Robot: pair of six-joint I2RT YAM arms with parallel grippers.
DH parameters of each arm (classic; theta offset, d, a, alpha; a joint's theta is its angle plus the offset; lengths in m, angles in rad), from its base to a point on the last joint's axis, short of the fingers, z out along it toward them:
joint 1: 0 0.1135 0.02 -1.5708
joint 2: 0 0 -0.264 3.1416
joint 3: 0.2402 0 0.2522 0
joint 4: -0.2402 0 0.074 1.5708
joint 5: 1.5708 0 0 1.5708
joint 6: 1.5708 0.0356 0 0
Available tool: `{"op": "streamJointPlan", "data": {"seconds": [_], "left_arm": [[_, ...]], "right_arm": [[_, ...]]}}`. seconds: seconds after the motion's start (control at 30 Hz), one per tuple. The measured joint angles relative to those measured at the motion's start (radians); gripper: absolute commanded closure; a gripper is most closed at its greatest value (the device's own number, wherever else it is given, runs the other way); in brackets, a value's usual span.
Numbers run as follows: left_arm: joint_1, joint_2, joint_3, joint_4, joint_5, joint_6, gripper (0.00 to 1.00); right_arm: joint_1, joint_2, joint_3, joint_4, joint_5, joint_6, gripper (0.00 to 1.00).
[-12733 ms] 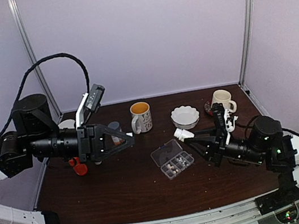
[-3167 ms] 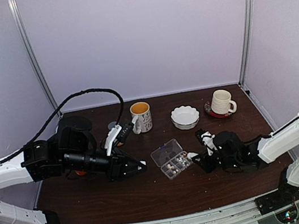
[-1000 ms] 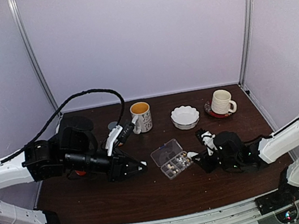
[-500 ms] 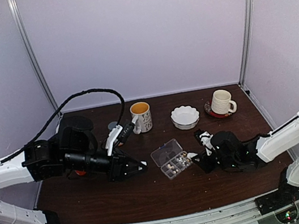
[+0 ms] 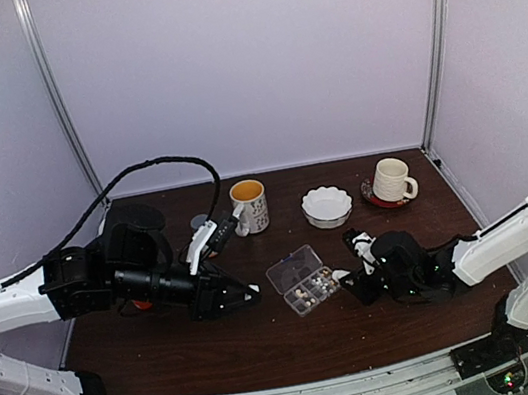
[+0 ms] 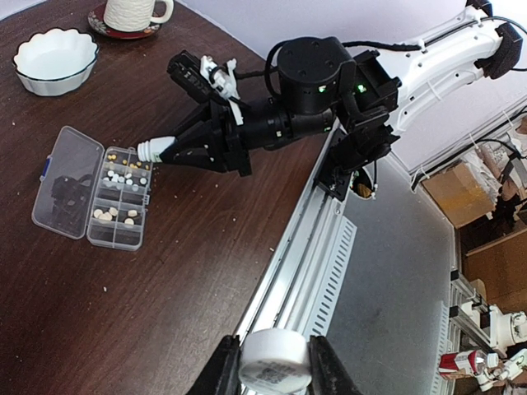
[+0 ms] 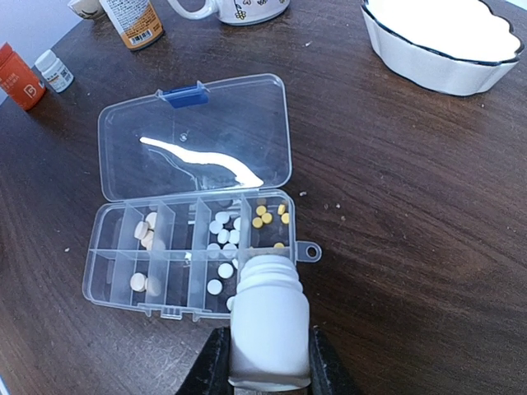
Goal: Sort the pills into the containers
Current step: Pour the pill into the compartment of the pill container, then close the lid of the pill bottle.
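Left gripper [image 5: 246,294]: closed on white cap [image 6: 276,362], positioned left of pill box. Pill box [image 7: 193,206]: located at table [image 5: 219,352] centre, lid laid open. Pills [image 7: 222,232]: white, tan and yellow, distributed in several compartments [image 7: 148,234]. Right gripper [image 7: 261,362]: clamped on white bottle [image 7: 268,317], mouth held over near-row compartments at box's right end.

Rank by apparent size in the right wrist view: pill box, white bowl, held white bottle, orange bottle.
1. pill box
2-3. white bowl and white bottle: unsure; bowl cropped, bottle nearest the camera
4. orange bottle
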Motion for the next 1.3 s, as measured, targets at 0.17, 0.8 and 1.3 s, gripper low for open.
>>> {"op": "streamJointPlan", "data": {"seconds": [0.17,0.8,1.3], "left_arm": [[0.0,0.0,0.0,0.0,0.0,0.0,1.0],[0.0,0.003,0.0,0.0,0.003,-0.001,1.0],[0.0,0.005,0.003,0.0,0.003,-0.001,1.0]], "right_arm": [[0.0,-0.001,0.001,-0.006,0.003,0.001,1.0],[0.0,-0.086,-0.104,0.138,-0.015,-0.023,1.0],[0.0,-0.294,-0.247,0.407,-0.091,-0.068,1.0]]}}
